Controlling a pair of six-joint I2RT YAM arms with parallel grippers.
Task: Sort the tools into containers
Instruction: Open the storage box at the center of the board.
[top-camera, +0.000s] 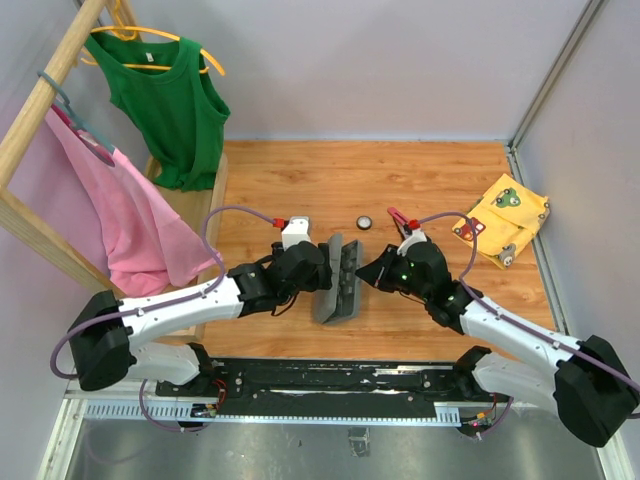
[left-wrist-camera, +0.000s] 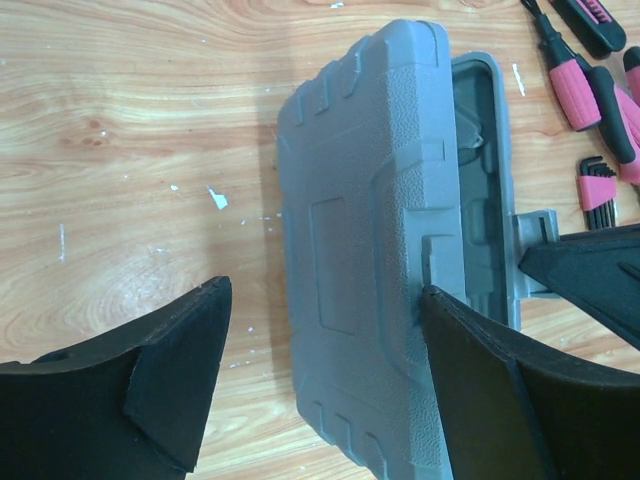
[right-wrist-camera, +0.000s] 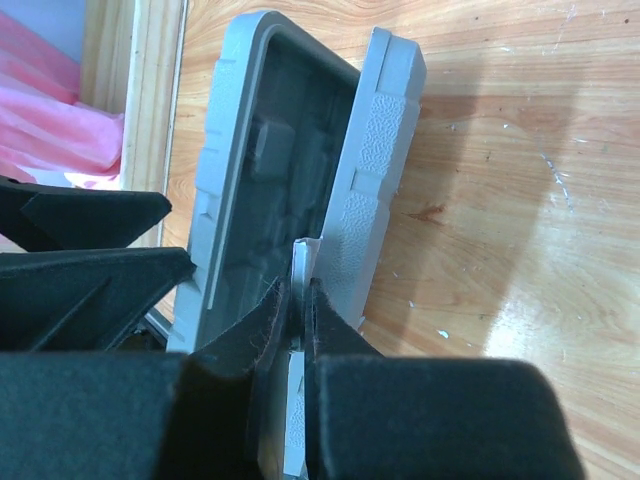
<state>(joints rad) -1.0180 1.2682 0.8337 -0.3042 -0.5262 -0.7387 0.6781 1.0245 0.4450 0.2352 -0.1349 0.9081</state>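
Observation:
The grey tool case (top-camera: 340, 278) stands partly open on the wooden table between my two grippers. My left gripper (top-camera: 318, 272) is open and straddles the case's lid (left-wrist-camera: 370, 250), with one finger (left-wrist-camera: 470, 380) against the lid's edge. My right gripper (right-wrist-camera: 298, 290) is shut on the case's latch tab (right-wrist-camera: 305, 262), and the moulded slots (right-wrist-camera: 270, 170) look empty. Pink-handled tools (left-wrist-camera: 590, 90) and a set of hex keys (left-wrist-camera: 598, 190) lie beyond the case. A round black-white disc (top-camera: 365, 222) and a red-handled tool (top-camera: 400, 217) lie behind it.
A yellow patterned cloth (top-camera: 505, 220) lies at the right. A wooden clothes rack (top-camera: 60, 60) with a green top (top-camera: 170, 100) and a pink top (top-camera: 120, 210) stands at the left. A grey wall runs along the right edge.

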